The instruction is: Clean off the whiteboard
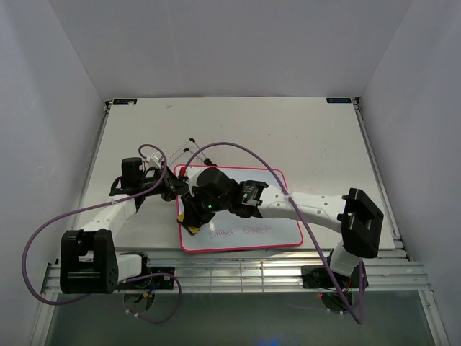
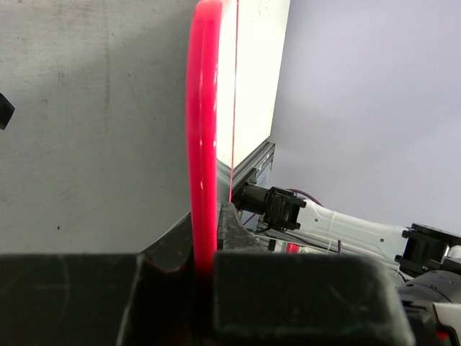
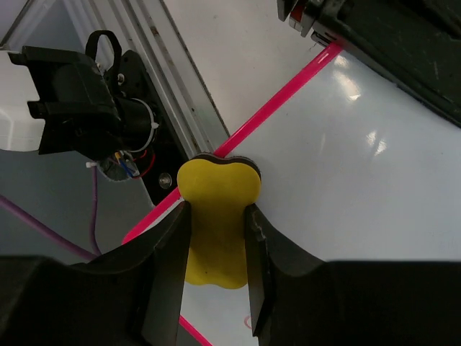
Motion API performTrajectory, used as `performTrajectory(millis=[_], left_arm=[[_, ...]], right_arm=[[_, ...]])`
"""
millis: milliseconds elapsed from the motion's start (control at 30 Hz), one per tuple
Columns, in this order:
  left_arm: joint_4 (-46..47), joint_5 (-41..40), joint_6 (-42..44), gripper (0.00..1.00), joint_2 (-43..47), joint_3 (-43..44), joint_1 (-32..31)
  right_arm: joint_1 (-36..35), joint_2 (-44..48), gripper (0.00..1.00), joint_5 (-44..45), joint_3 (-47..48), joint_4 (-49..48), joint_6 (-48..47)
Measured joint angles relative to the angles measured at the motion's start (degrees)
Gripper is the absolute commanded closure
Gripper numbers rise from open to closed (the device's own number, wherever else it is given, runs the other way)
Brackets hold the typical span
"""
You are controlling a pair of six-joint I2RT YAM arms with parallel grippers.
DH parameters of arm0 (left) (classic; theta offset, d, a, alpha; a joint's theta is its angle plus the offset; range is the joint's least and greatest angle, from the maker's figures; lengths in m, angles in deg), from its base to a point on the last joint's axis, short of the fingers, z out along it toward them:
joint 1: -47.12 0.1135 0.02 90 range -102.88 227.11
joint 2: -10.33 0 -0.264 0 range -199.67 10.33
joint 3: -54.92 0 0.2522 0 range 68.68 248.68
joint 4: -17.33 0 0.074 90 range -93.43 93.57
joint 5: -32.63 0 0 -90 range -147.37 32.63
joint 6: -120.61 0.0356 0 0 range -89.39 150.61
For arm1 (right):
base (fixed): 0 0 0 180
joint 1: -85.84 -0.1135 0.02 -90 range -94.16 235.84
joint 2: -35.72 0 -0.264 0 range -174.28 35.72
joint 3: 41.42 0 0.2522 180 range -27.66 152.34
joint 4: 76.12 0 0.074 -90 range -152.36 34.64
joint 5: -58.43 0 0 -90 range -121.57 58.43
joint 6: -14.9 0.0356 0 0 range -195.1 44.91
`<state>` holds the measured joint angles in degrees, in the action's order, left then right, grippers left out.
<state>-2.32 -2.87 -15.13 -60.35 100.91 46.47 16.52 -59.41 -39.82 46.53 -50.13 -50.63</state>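
Fingers (image 3: 169, 267) of the right gripper (image 3: 216, 249) are closed on a yellow eraser (image 3: 216, 189), one on each long side of the block, whose waisted end sticks out past them. The eraser sits low over the white face of the whiteboard (image 1: 277, 209), and its far end reaches the pink-red frame (image 3: 277, 108) at the board's left edge. In the top view the right arm (image 1: 310, 205) stretches across the board from the right to get there.

The left gripper (image 2: 205, 270) is clamped on the same frame: in its wrist view the red rim (image 2: 203, 144) rises edge-on from between the closed jaws. From above, this grip is at the board's far left corner.

The whiteboard stands propped up on the table (image 1: 288, 130), toward its near side and between the two arms. Its near long edge is just beside the metal rails (image 1: 238, 272). Faint pink writing (image 1: 241, 231) runs along that near edge, to the right of the eraser
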Motion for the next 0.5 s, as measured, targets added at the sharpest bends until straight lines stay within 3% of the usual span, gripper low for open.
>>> performTrajectory(millis=[167,267,367,500], left_arm=[[-0.1,-0.1,0.2,1.00,0.0,0.0,0.0],[-0.1,-0.1,0.2,1.00,0.0,0.0,0.0],[-0.1,-0.1,0.2,1.00,0.0,0.0,0.0],[-0.1,-0.1,0.0,1.00,0.0,0.0,0.0]], right_arm=[[0.1,-0.8,0.79,-0.3,1.0,0.5,-0.8],[2.4,2.3,0.79,0.4,-4.3,-1.8,-0.5],[10.3,10.0,0.79,1.4,-16.6,-3.2,0.7],[27.1,20.9,0.79,2.4,-33.7,-3.7,2.1]])
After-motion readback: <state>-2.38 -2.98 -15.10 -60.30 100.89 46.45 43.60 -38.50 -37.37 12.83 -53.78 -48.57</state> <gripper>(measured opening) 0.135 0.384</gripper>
